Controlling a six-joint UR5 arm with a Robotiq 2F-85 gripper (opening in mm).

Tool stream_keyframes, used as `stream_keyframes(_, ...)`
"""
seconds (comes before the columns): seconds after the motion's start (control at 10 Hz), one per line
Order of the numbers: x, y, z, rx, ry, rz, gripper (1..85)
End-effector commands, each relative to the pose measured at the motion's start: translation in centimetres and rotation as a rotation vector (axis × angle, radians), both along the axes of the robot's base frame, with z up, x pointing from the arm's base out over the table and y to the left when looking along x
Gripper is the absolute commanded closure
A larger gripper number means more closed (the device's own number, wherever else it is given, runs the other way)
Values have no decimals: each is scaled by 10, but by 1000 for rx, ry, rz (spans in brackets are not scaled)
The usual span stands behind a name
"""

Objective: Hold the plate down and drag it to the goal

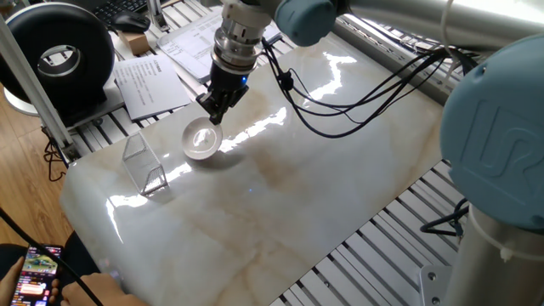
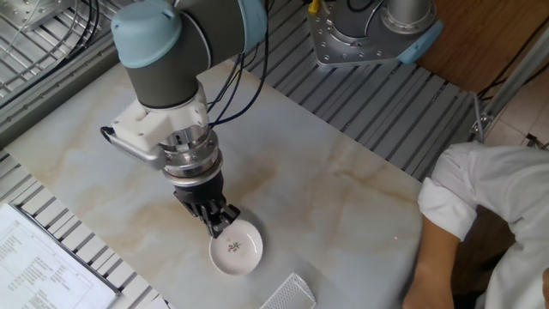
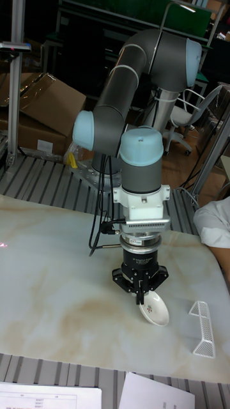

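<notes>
The plate (image 1: pixel 201 141) is a small white dish tilted over the marble tabletop; it also shows in the other fixed view (image 2: pixel 237 251) and the tall view (image 3: pixel 154 310). My gripper (image 1: pixel 212 118) points straight down, shut, with its fingertips pinching the plate's rim on the side away from the goal. The same contact shows at the gripper (image 2: pixel 219 227) and in the tall view (image 3: pixel 140 296). The goal (image 1: pixel 144 165), a white mesh rack, stands a short gap from the plate near the table's edge. The goal (image 3: pixel 203 328) is apart from the plate, and only its top shows in the other fixed view (image 2: pixel 290 294).
Printed sheets (image 1: pixel 151 83) lie beyond the marble slab (image 1: pixel 280 195), beside a round black device (image 1: pixel 61 53). Black cables (image 1: pixel 357 98) hang from the arm over the slab. A person's white-sleeved arm (image 2: pixel 480 215) is at the table's side, and a hand holds a phone (image 1: pixel 36 270).
</notes>
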State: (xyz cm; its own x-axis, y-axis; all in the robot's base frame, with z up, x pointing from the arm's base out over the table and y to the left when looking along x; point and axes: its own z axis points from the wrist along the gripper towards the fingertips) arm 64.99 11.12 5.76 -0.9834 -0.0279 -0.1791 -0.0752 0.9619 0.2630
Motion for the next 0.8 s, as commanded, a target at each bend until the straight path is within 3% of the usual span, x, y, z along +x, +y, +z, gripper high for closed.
stream_keyframes(0.0, 7, -2, 3, 2, -21, -24, 843)
stream_keyframes(0.4, 8, -11, 0, -28, -14, -57, 843)
stream_keyframes(0.6, -11, -22, 20, -42, 45, -11, 843)
stream_keyframes(0.7, -18, -22, 19, -48, 63, 36, 843)
